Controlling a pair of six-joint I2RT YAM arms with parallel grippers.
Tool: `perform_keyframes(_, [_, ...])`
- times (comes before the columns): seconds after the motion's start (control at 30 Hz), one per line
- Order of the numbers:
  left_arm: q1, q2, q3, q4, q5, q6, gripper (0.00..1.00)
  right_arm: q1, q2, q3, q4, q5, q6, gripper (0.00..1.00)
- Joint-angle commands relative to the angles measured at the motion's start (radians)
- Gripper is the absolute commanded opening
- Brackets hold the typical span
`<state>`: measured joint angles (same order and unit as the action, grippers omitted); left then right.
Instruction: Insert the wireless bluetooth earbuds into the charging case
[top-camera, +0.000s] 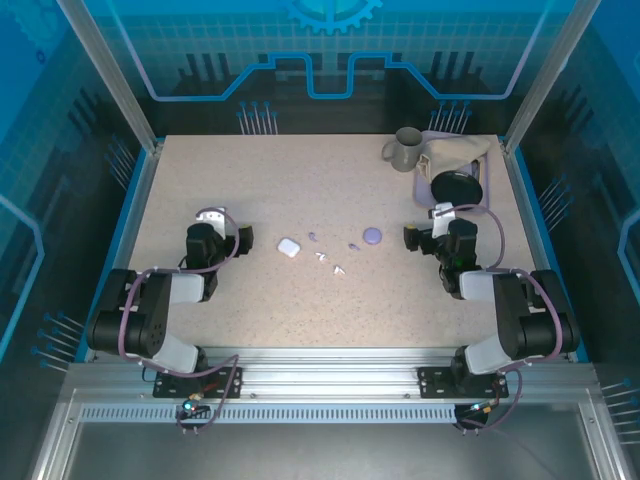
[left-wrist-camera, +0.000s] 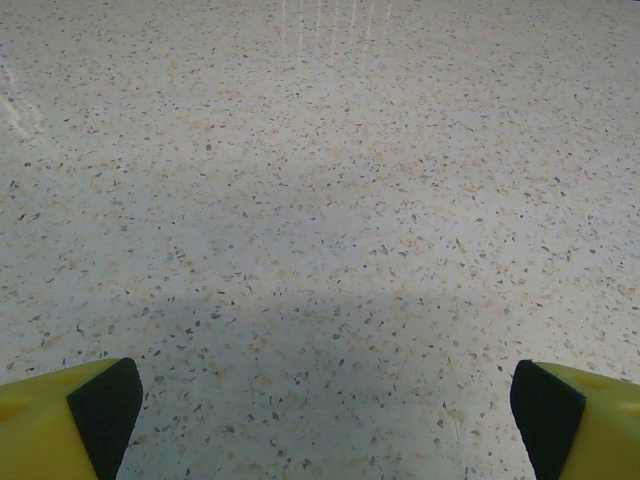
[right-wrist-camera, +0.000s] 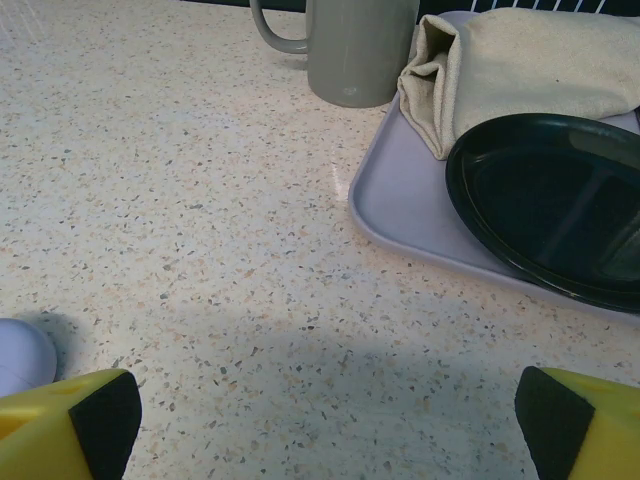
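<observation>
Four tiny earbuds (top-camera: 322, 257), apparently loose, lie beside the white charging case (top-camera: 289, 247).

- The left gripper (left-wrist-camera: 320, 425) looks down on the worktop (left-wrist-camera: 320, 200), a pale, stone-like surface flecked with grey, tan and dark specks.
- Its two yellow fingers (left-wrist-camera: 45, 420) come in at the bottom corners of the view, one on each side, set wide apart with bare worktop between them.
- Each finger has a black pad (left-wrist-camera: 105, 410) on its inner face (the two pads face each other across the gap).
- A soft grey shadow (left-wrist-camera: 320, 340) lies on the worktop just ahead of the fingers, its far border gently curved.
- Thin pale streaks of reflected light (left-wrist-camera: 320, 20) run across the surface at the top middle.
</observation>
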<state>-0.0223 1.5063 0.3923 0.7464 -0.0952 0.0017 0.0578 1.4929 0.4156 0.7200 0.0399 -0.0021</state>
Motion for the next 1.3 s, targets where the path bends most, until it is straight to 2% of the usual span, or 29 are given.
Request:
perform_keyframes(0.0, [0.012,0.008,0.027,0.030,0.024,-0.002,0.99,-0.008,0.012,0.017,0.030,-0.017,-0.008,1.00])
perform_keyframes(0.6, [0.012,0.003,0.031,0.023,0.023,-0.002,0.99,-0.008,0.010,0.016,0.032,-0.016,-0.008,1.00])
perform_keyframes(0.67, [0.012,-0.031,0.071,-0.071,0.023,-0.004,0.99,-0.008,-0.019,0.050,-0.041,0.023,0.008,1.00])
perform_keyframes(0.8, [0.012,-0.098,0.208,-0.397,-0.021,-0.073,0.99,-0.013,-0.099,0.207,-0.407,0.061,0.063,1.00])
perform_keyframes(1.0, [0.012,-0.121,0.372,-0.762,0.039,-0.187,0.99,-0.014,-0.193,0.285,-0.664,0.054,0.139,1.00])
perform_keyframes(1.13, [0.012,-0.115,0.481,-0.976,0.146,-0.224,0.99,-0.014,-0.238,0.372,-0.866,-0.027,0.169,1.00])
perform_keyframes(1.27, [0.008,-0.116,0.534,-1.116,0.301,-0.288,0.99,-0.009,-0.282,0.402,-0.958,-0.167,0.173,1.00])
